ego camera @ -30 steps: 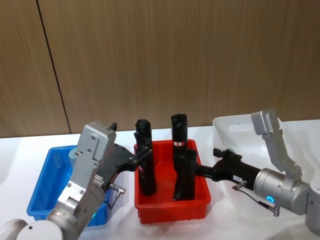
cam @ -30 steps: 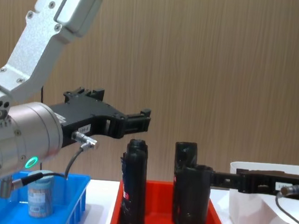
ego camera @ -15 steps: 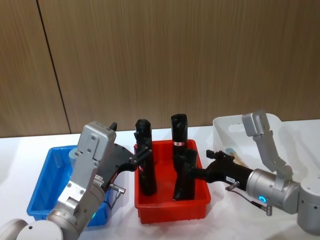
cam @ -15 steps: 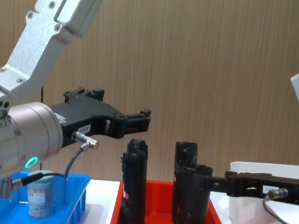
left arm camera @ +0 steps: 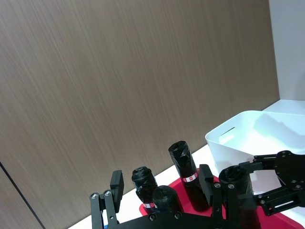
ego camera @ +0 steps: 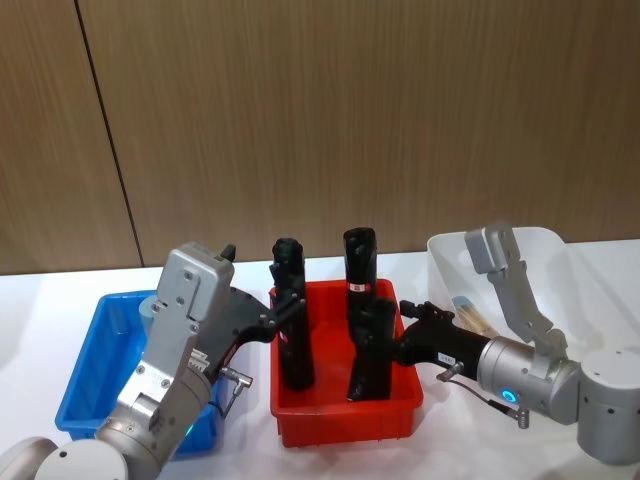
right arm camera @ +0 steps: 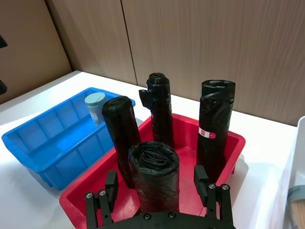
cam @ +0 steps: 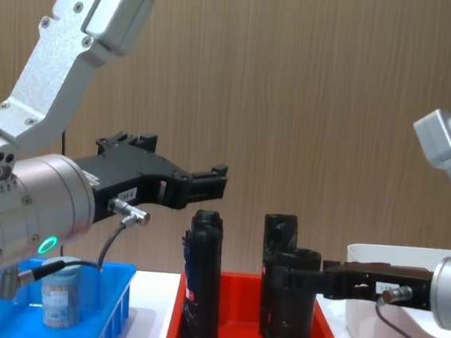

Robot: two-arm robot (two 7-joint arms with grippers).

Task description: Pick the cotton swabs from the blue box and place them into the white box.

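Nearest to us, our right gripper (ego camera: 408, 322) hangs low over the right end of the red bin (ego camera: 340, 418), its fingers spread wide with nothing between them; in the right wrist view they frame one of the black rolls (right arm camera: 154, 175) without touching it, so we judge this arm is moving in to take that roll. Our left gripper (cam: 218, 181) is held high above the gap between the blue box (ego camera: 75, 395) and the red bin, fingers also spread and empty, seemingly parked out of the way. One jar of cotton swabs (cam: 61, 289) stands upright at the far end of the blue box, its pale lid (right arm camera: 95, 100) clear of the walls and open to a reach from above. Another swab jar (ego camera: 471, 312) already lies in the white box (ego camera: 577, 278) on our right. The black rolls stand upright in the red bin between the two boxes, so a low crossing would risk knocking them.
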